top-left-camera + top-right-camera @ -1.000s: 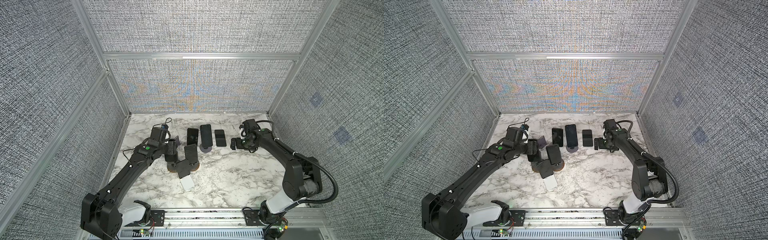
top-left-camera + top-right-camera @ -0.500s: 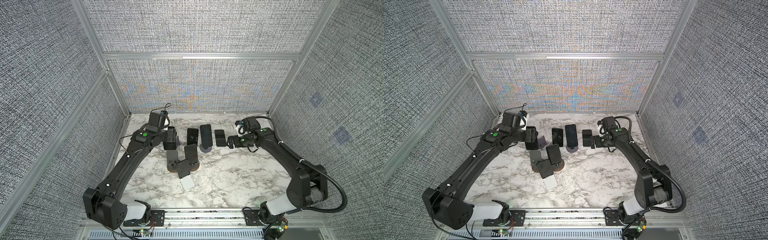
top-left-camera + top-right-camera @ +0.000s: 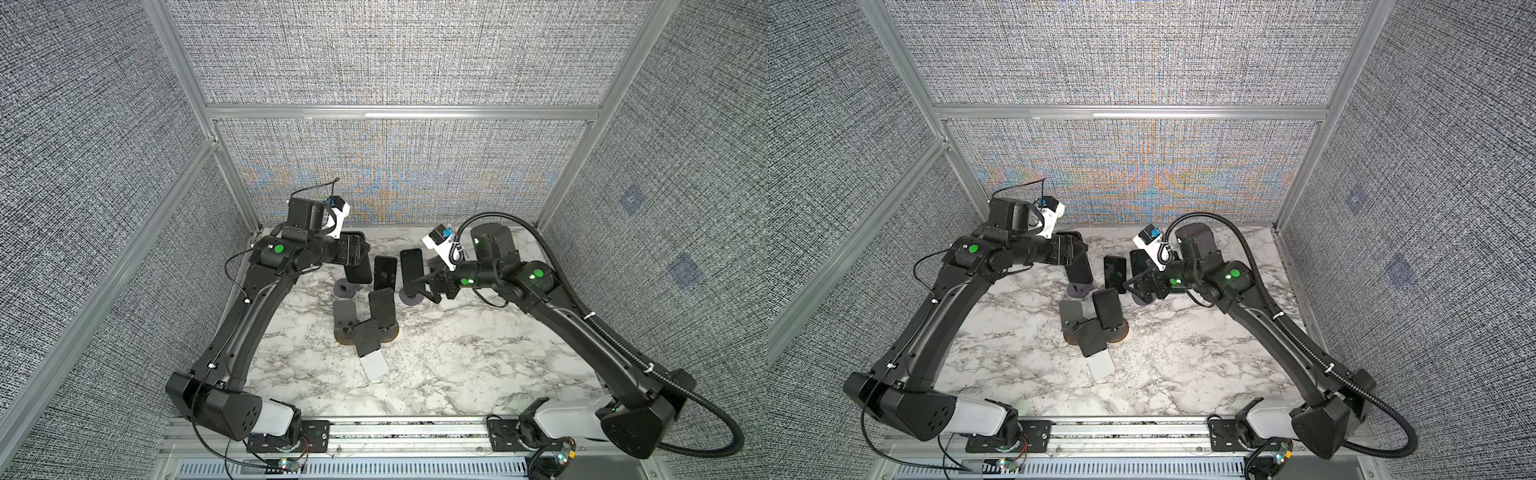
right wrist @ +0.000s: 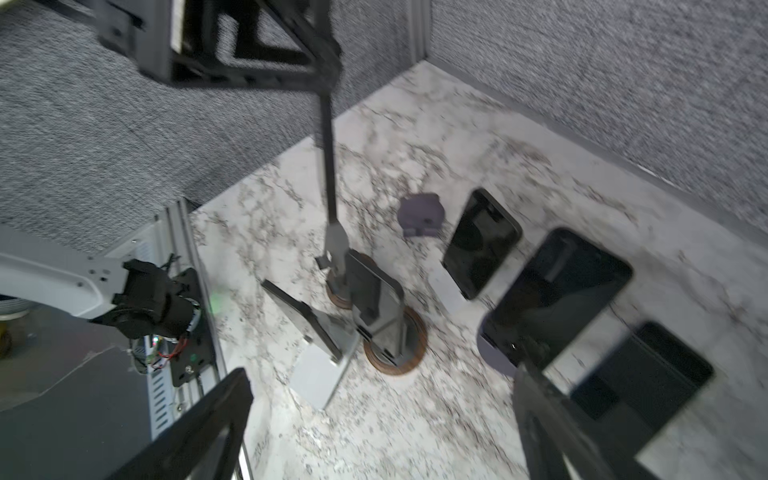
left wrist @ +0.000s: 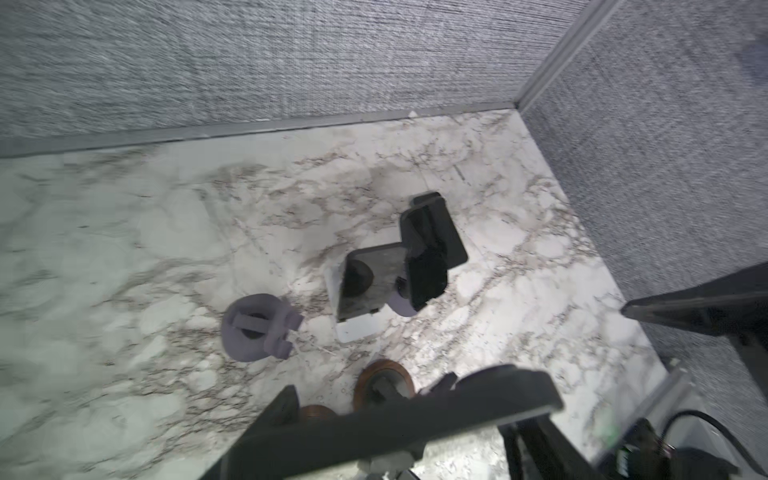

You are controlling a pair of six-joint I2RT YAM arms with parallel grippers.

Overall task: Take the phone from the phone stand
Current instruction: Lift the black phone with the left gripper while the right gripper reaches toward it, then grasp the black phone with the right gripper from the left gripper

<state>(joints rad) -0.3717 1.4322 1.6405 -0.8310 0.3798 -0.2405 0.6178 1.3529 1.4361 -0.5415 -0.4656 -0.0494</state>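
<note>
Grey cloth walls close in a marble table (image 3: 457, 353). One black phone (image 3: 360, 272) is off its stand. It hangs in the air at the far left, pinched near its top by the left gripper (image 3: 356, 251), whose jaws squeeze onto it. The empty grey stand (image 3: 345, 289) sits just below.

To the right, a second phone (image 3: 411, 264) leans on its own stand (image 3: 409, 300). The right gripper (image 3: 422, 289) is beside it, jaws spread wide and holding nothing. The wrist view is blurry, so maybe a finger touches that phone.

A bump could tip that stand over. The hanging phone could slip and drop onto the phone (image 3: 384, 272) on the white stand nearby.
</note>
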